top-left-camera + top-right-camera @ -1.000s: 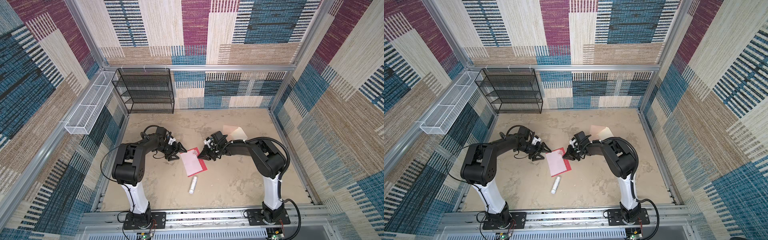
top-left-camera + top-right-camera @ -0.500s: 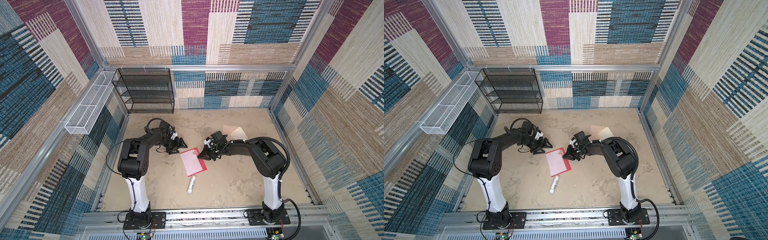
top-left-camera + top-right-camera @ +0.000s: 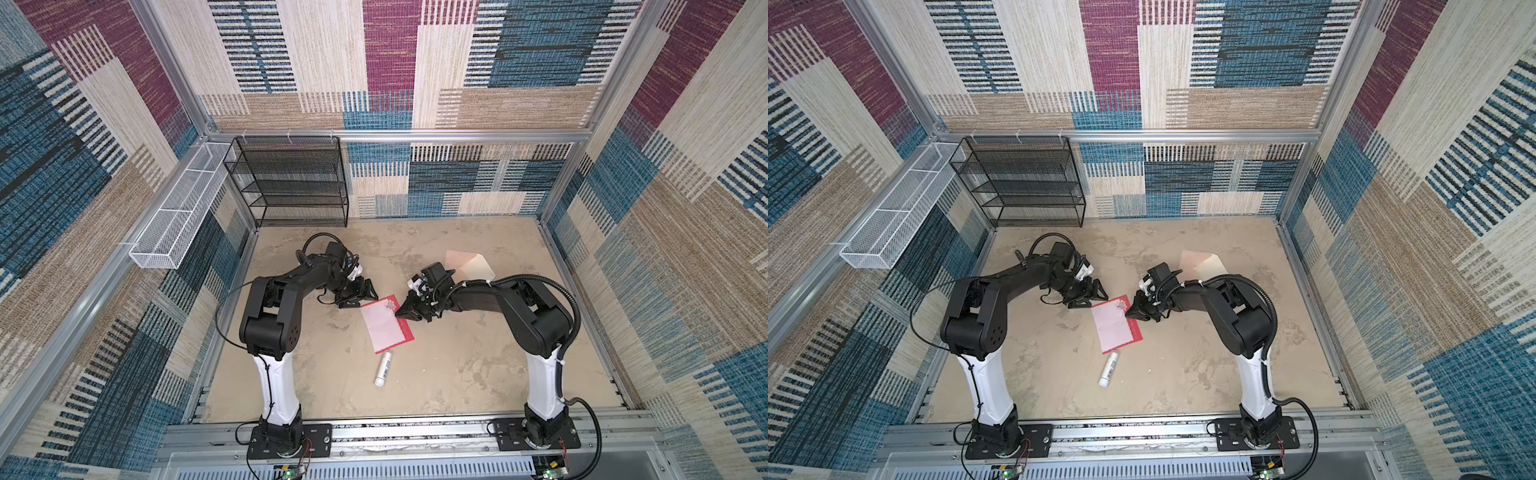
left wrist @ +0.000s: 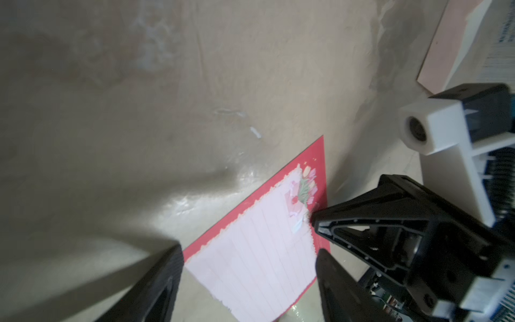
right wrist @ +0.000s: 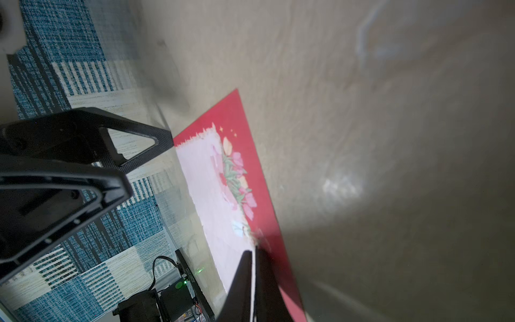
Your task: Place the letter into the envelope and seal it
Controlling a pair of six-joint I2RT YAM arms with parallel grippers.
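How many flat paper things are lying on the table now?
2: the letter in the middle; the envelope farther back, partly hidden by the right arm.

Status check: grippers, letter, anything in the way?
Left gripper open beside letter. Right gripper shut, tip on letter's edge. Letter outside envelope, which lies apart, farther back. White tube near letter, not blocking.

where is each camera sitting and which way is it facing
Both top views: high over the arm bases, facing down at the table; both arms, the letter and the envelope show.
Left wrist: on the left arm, facing low across the letter; the open left gripper frames it, with the right gripper opposite.
Right wrist: on the right arm, facing along the letter; its shut fingers point down onto it.
Shared: both wrist views show the letter's flowered corner.
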